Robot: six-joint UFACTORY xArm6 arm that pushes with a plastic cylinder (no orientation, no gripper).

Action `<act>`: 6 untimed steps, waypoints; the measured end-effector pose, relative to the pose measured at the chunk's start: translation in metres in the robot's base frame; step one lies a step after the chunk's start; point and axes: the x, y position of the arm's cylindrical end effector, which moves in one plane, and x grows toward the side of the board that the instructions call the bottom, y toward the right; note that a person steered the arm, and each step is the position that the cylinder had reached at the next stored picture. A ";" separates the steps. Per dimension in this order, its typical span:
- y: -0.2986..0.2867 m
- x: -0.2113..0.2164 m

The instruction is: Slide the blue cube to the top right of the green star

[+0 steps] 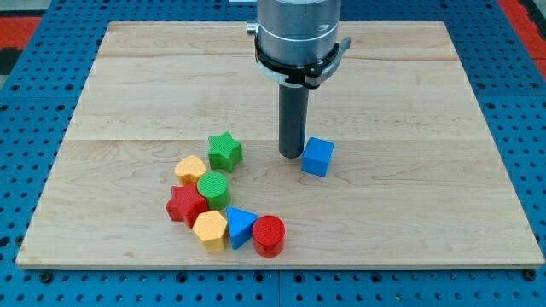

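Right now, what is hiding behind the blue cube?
Nothing I can see. Behind the blue cube, toward the view's top, only bare board shows. My tip stands just to its left, beside it. The cube's back face is hidden from this camera.

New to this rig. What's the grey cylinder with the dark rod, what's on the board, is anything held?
One camera view, mount unknown. The grey cylinder is the end of a robot arm; it has no grasping tool, only a dark rod. My tip rests on the wooden board and pushes blocks; nothing is held. The tip stands just left of the blue cube, with the green star further left. Below the star sits a cluster: yellow heart, green cylinder, red star, yellow hexagon, blue triangle, red cylinder.
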 end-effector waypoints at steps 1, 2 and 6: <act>-0.017 0.038; 0.007 0.060; 0.015 -0.081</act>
